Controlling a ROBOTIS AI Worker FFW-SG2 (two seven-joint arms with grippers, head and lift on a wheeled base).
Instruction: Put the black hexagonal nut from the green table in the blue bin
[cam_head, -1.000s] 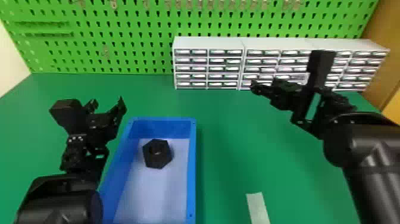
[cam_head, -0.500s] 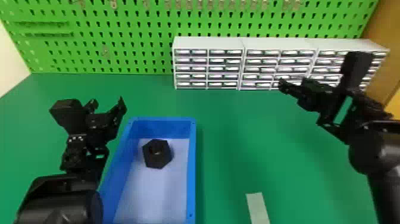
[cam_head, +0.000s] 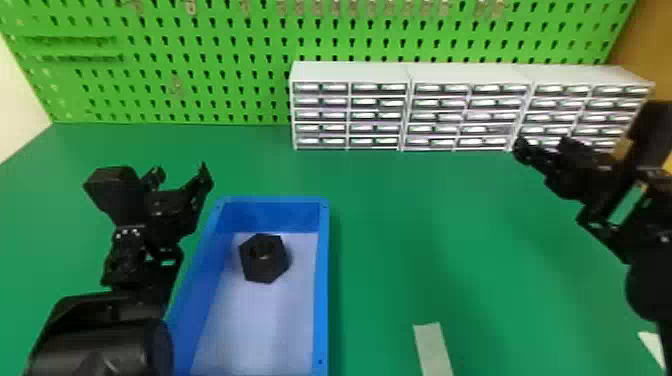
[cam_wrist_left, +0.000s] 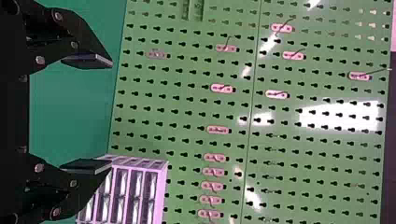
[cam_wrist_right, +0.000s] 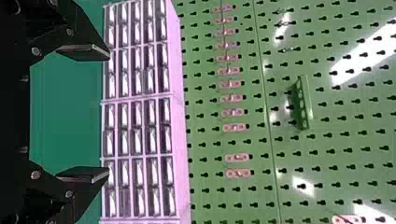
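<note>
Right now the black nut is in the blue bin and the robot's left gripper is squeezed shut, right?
Not quite: the left wrist view shows the left gripper open, not shut. The black nut is indeed in the blue bin.

head view looking forward and down, both wrist views sideways, facing the pegboard (cam_head: 215, 50)

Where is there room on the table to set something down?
The table is bare between the blue bin and the right arm, from the pale strip back to the drawers. Left of the bin, the left arm crowds it.
</note>
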